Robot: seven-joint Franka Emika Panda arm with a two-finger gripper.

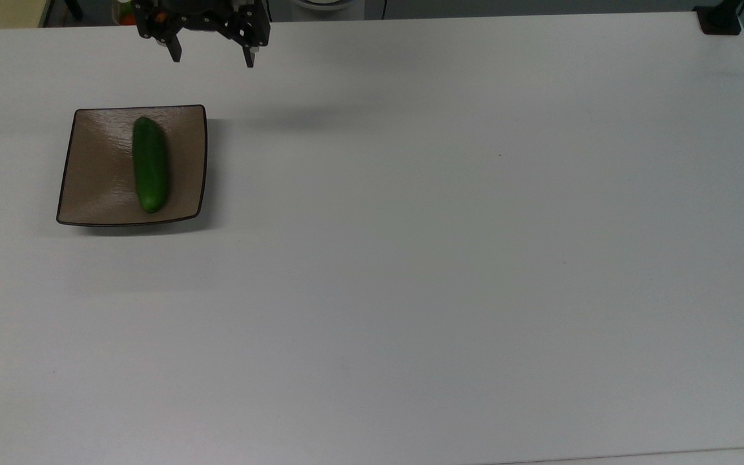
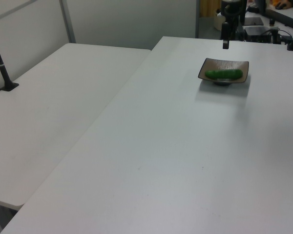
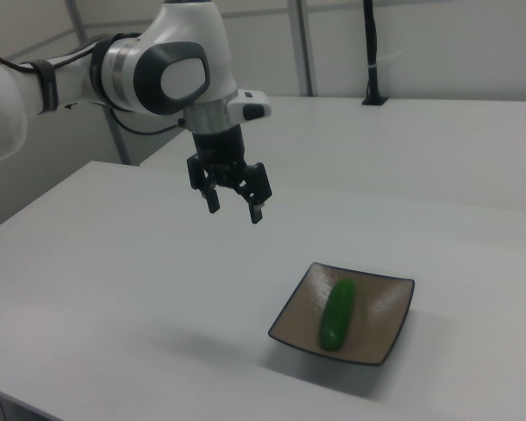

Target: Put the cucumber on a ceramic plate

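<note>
The dark green cucumber [image 1: 150,165] lies lengthwise in the dip of the square tan-brown ceramic plate [image 1: 97,177], a bit right of the plate's middle in the top view. The left view has the cucumber [image 2: 223,74] lying across the plate [image 2: 206,64], and in the right view the cucumber [image 3: 337,313] rests on the plate [image 3: 381,324]. My gripper [image 1: 212,57] hangs open and empty in the air, beyond the plate's far right corner in the top view. It is well above the table in the right view [image 3: 235,209], apart from both objects.
The white table [image 1: 449,245] stretches wide to the right of the plate in the top view. A black post base [image 1: 721,19] stands at its far right corner. A second white table [image 2: 49,112] adjoins on the left view's left, with a black stand [image 2: 2,68].
</note>
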